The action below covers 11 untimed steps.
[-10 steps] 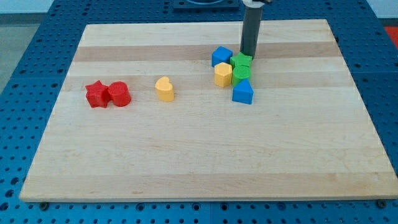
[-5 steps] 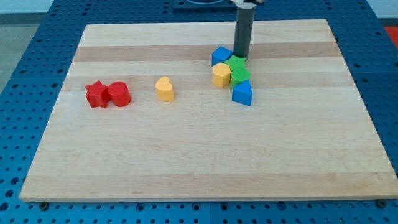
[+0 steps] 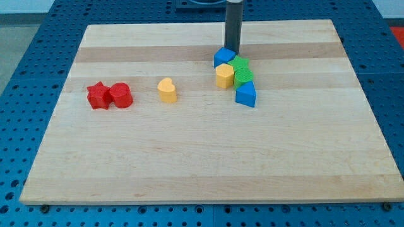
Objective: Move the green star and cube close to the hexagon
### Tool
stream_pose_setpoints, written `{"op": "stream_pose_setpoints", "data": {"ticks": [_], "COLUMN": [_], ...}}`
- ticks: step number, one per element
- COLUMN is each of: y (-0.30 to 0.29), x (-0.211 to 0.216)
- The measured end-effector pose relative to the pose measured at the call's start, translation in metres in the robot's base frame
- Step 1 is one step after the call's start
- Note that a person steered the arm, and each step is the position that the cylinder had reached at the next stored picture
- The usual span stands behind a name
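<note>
High frontal view over whole board [image 3: 189, 164]

a plain, straight, dark grey cylindrical rod, smooth and unmarked down to my tip [image 3: 232, 50].

Pale striped-wood tabletop [image 3: 189, 157] on a blue perforated base [image 3: 31, 50]. Dark grey rod ending at my tip [image 3: 232, 51], at 12 o'clock of a cluster: blue cube [image 3: 223, 57], green cylinder [image 3: 240, 64], green star [image 3: 243, 77], yellow hexagon [image 3: 225, 75], blue block [image 3: 246, 94]. Toward 9 o'clock, yellow heart [image 3: 167, 90], red cylinder [image 3: 120, 95], red star [image 3: 97, 96].
</note>
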<state>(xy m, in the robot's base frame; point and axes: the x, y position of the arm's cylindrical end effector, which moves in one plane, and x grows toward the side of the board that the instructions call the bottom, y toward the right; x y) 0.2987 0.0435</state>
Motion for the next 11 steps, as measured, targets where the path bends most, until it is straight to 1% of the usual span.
{"op": "stream_pose_setpoints", "data": {"ticks": [5, 7, 9, 11], "y": [-0.008, -0.066, -0.073, -0.073], "x": [0.004, 0.004, 0.003, 0.030]}}
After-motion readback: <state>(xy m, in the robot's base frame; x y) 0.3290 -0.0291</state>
